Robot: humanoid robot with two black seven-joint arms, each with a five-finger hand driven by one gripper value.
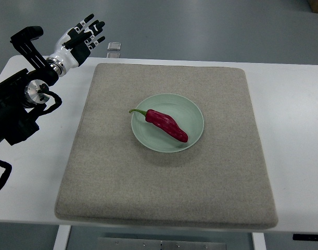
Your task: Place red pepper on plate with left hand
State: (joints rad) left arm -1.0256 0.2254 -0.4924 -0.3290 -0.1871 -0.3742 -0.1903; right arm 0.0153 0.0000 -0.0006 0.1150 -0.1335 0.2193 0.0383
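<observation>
Red pepper lies diagonally inside the pale green plate, so placement looks complete. Left hand hangs well apart, beyond the grey mat, fingers spread and empty, clear of the worktop.

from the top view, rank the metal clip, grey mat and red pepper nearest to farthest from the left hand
1. metal clip, just right of the left hand, at the table's far edge
2. grey mat, below the hand
3. red pepper, on the plate mid-mat
</observation>
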